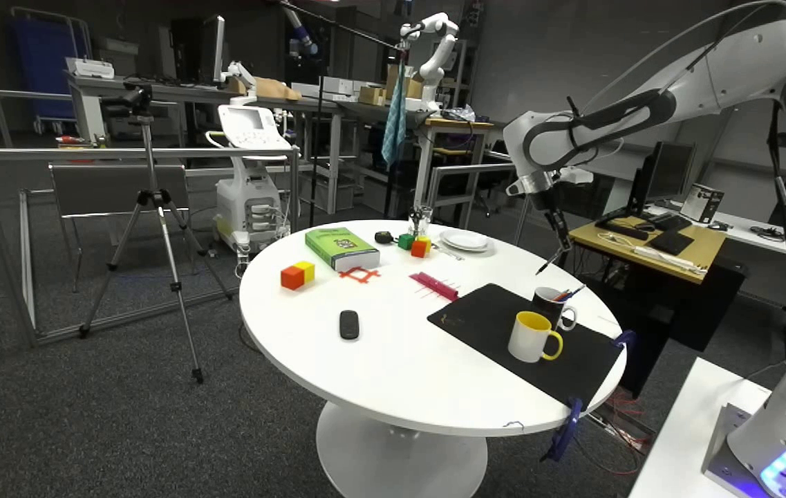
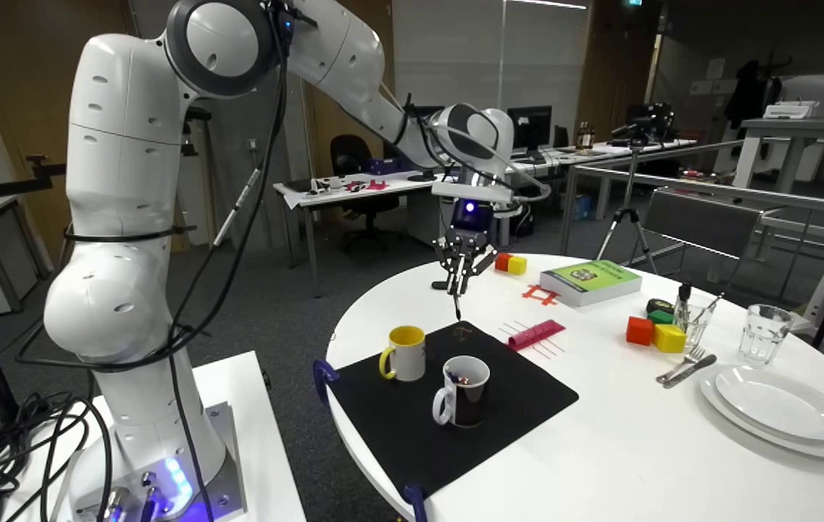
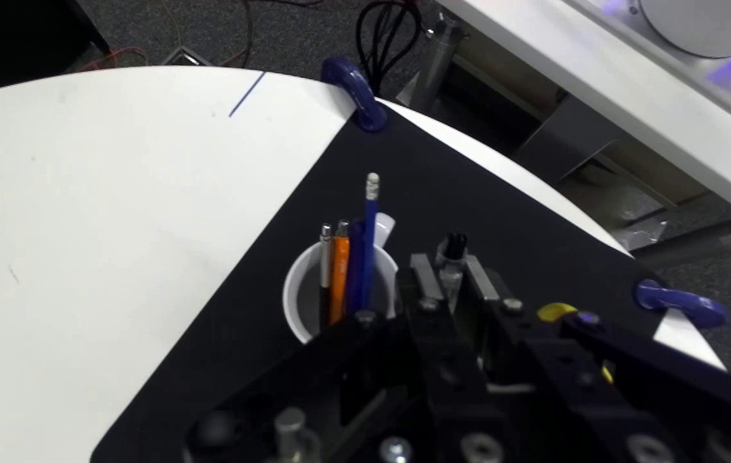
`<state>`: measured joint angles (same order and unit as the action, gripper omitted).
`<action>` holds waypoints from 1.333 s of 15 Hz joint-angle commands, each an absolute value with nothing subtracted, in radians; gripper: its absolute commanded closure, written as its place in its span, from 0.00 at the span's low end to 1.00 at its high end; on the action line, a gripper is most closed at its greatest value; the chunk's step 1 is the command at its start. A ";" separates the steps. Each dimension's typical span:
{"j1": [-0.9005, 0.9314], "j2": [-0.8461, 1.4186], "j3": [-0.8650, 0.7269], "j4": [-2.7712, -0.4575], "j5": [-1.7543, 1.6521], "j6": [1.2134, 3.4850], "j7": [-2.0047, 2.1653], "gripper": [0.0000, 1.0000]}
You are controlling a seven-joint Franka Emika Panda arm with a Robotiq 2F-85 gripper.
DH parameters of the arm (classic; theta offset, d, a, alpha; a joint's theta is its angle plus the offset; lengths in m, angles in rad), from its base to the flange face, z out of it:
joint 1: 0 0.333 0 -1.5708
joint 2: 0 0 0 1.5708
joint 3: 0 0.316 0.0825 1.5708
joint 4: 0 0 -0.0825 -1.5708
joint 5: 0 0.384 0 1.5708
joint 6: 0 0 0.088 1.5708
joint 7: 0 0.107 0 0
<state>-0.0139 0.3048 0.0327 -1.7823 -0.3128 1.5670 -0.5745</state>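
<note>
My gripper [image 3: 454, 276] is shut on a slim pen [image 3: 451, 273], whose clear end with a black tip shows between the fingers in the wrist view. In both exterior views the pen [image 2: 458, 309] points down from the gripper [image 1: 565, 246], above the table and apart from it. Left of the fingers in the wrist view is a dark mug with a white rim [image 3: 292, 289], holding an orange pen [image 3: 340, 267], a blue pencil [image 3: 370, 225] and others. A white mug with yellow inside [image 2: 409, 360] stands beside it, mostly hidden behind the gripper in the wrist view. Both mugs rest on a black mat [image 2: 520, 395].
Purple clamps [image 3: 353, 90] grip the mat at the table edge. Elsewhere on the round white table [image 1: 393, 366] are a green book [image 1: 342, 247], coloured cubes [image 2: 640, 331], a pink piece [image 1: 434, 285], stacked plates [image 2: 781, 406], cutlery [image 2: 687, 366] and glasses [image 2: 763, 333].
</note>
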 commanded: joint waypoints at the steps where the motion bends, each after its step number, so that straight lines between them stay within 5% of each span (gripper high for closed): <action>1: -0.001 0.295 0.065 -1.726 -0.212 1.456 -0.551 0.97; 20: 0.063 0.506 0.098 -1.606 -0.129 1.250 -0.337 0.97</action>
<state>0.0635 0.4560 0.0940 -1.6621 -0.1413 1.2909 -0.3704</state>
